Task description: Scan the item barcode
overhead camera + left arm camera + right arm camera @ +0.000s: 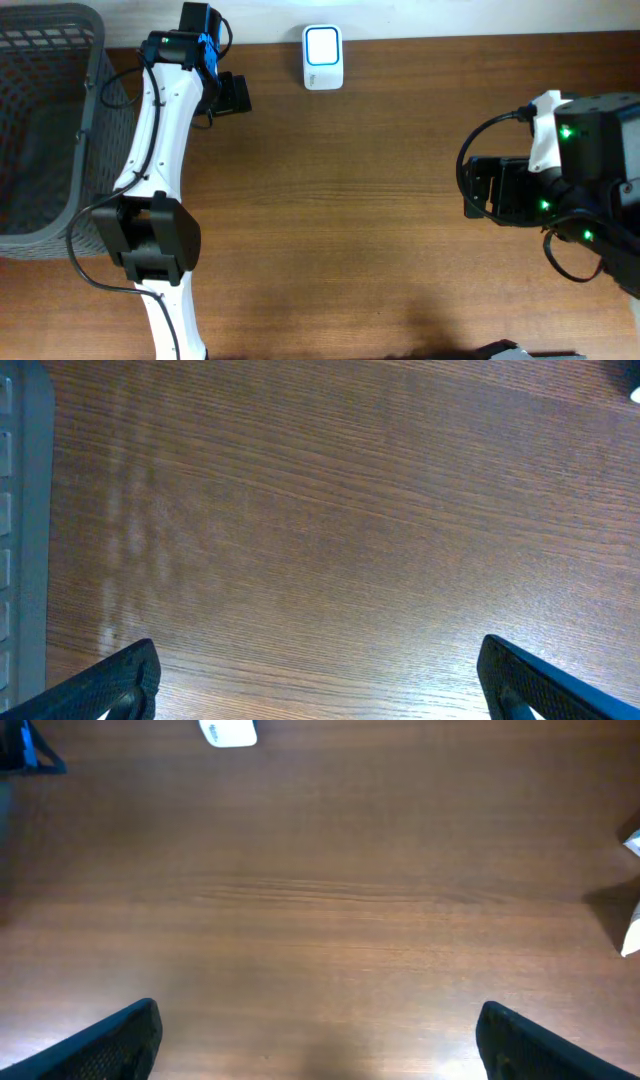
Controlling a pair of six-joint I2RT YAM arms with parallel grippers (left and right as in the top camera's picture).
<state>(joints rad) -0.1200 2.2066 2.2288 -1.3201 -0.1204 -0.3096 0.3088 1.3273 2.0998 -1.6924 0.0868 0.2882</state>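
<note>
A white barcode scanner with a lit face stands at the table's far edge; it also shows in the right wrist view as the scanner. No item lies between either pair of fingers. My left gripper hovers left of the scanner, and in its own view the left gripper is open over bare wood. My right gripper is at the right side, facing left; seen from the wrist, the right gripper is open and empty. A white object peeks in at the right edge; whether it is the item I cannot tell.
A dark mesh basket stands at the far left, with its grey wall beside the left gripper. A grey-white edge shows at the bottom of the overhead view. The table is brown wood.
</note>
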